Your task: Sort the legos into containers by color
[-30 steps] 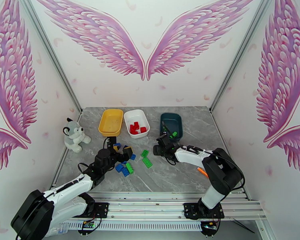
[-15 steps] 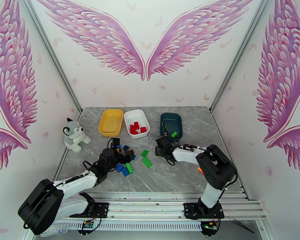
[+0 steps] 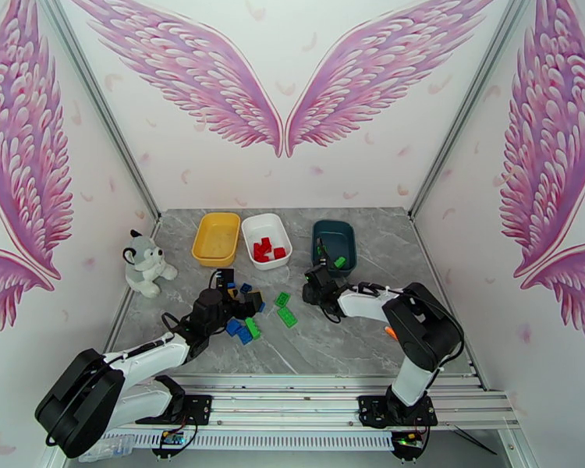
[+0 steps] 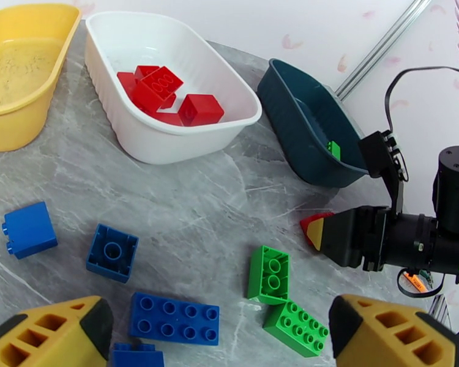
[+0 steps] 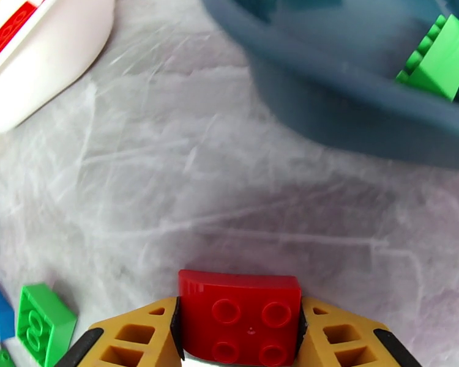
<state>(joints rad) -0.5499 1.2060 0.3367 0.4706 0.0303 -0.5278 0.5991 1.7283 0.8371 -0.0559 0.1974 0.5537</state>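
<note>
- Two yellow fingers [image 5: 138, 337] of the right gripper [image 5: 238, 328] pinch a red lego [image 5: 240, 301] from both sides. It sits at the bottom centre of the right wrist view, its four studs facing the camera.
- Beyond it lies the grey marble table [image 5: 229, 178]. The teal tray [image 5: 352, 117] takes the upper right, with one green lego [image 5: 440, 56] leaning on its inner wall. A corner of the white tray [image 5: 40, 62] shows at upper left.
- In the top view the right arm [image 3: 417, 337] rises from its base at the bottom, right of centre, and folds at the elbow. Its white forearm runs leftward low over the table, ending just below the teal tray's near left corner.
- The left gripper [image 4: 220, 319] is spread wide, its fingers at the two bottom corners of the left wrist view.
- Below it lie loose blue legos [image 4: 174, 317] at lower left and two green legos [image 4: 269, 273] just beside each other at lower centre.
- Red legos [image 4: 162, 87] lie in the white tray at top centre, with the yellow tray [image 4: 21, 117] to its left.
- The left arm [image 3: 136, 360] stretches from the bottom left up and rightward, low over the table.
- A plush husky [image 3: 144, 263] sits left of the yellow tray.
</note>
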